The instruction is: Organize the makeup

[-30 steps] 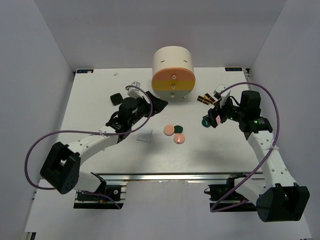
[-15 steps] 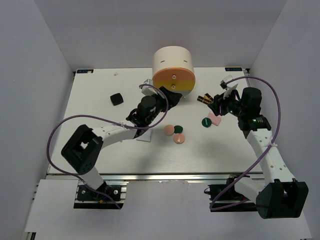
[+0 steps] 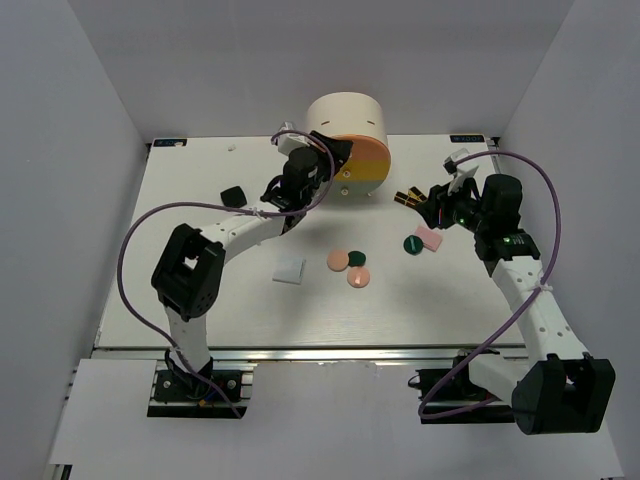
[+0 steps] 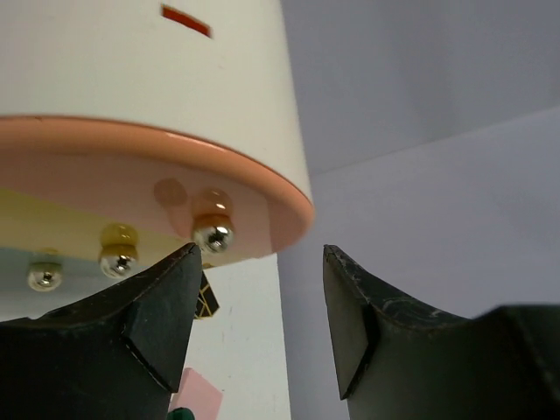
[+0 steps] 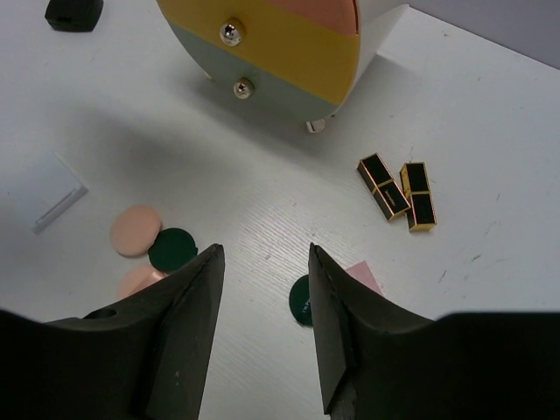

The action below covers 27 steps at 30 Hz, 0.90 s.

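Right of the cabinet [image 3: 345, 125], two lipstick tubes [image 5: 418, 194] are lying flat, nearly parallel, long axes pointing roughly away from it. Lying around its front are two pink discs [image 3: 338, 261], two green discs [image 3: 410, 243] and three square compacts [image 3: 289, 270]. The left tool [image 4: 258, 254] is hanging released near the cabinet's top knob [image 4: 213, 234]. The right tool [image 5: 264, 258] is hovering released and empty.

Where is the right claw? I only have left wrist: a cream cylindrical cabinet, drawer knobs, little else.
Observer: The right claw hangs open and empty over the back-right part of the white table, near two black-and-gold lipstick tubes.
Operator: Anything left of the cream cylindrical cabinet?
Observer: A black square compact lies alone there.
Operator: And mid-table?
Observer: Two pink round discs and a dark green round disc sit clustered, with a white square compact to their left.
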Each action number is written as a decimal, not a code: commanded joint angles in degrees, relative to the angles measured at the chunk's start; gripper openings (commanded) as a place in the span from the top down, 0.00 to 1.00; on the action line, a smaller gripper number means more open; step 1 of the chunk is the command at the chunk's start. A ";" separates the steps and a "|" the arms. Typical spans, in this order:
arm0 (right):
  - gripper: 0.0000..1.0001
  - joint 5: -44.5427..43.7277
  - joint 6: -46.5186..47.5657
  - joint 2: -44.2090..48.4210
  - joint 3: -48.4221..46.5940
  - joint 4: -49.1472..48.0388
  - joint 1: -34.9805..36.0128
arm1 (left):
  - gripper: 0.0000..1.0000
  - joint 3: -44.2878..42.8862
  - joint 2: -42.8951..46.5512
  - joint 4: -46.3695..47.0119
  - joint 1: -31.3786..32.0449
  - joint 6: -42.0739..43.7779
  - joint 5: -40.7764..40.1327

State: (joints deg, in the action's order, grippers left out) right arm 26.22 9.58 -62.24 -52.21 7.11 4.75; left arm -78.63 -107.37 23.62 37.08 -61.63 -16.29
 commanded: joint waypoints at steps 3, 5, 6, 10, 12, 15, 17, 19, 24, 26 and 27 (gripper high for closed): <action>0.52 -0.55 -0.97 0.63 1.23 -3.60 -0.71 | 0.33 -7.04 -2.92 -9.81 -1.66 -2.97 2.67; 0.52 -0.64 -0.88 0.63 1.23 -3.86 -0.80 | 0.34 -9.34 -4.24 -12.43 -1.92 -2.89 3.37; 0.53 -0.64 -0.88 0.54 1.23 -3.95 -0.89 | 0.35 -10.74 -5.03 -13.76 -2.01 -2.89 3.72; 0.53 -0.90 -0.88 0.36 1.14 -4.30 -1.06 | 0.41 -14.71 -7.59 -15.36 -2.19 -2.53 4.96; 0.53 -0.99 -0.88 0.36 1.14 -4.39 -1.15 | 0.43 -14.36 -7.76 -15.18 -2.27 -2.71 4.78; 0.53 -0.82 -0.80 0.45 1.32 -4.48 -1.33 | 0.46 -13.22 -7.50 -14.13 -2.45 -3.06 4.43; 0.53 -0.73 -0.80 0.63 1.58 -4.48 -1.41 | 0.51 -12.87 -7.59 -13.86 -2.36 -3.15 3.99; 0.53 -0.64 -0.88 0.71 1.67 -4.48 -1.41 | 0.54 -12.60 -7.50 -13.42 -2.36 -3.32 3.55; 0.53 -0.47 -0.62 0.80 1.84 -4.56 -1.41 | 0.63 -11.99 -6.98 -12.72 -2.45 -3.24 2.67; 0.53 -0.47 -0.53 0.80 2.02 -4.48 -1.41 | 0.68 -11.37 -6.80 -11.93 -2.36 -3.15 2.67; 0.53 -0.47 -0.53 0.80 2.02 -4.48 -1.33 | 0.70 -10.33 -6.36 -11.58 -2.36 -3.41 3.11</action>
State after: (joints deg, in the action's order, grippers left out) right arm 25.63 9.21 -62.24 -50.72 5.39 3.70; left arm -90.61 -116.05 10.61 34.96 -65.04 -12.86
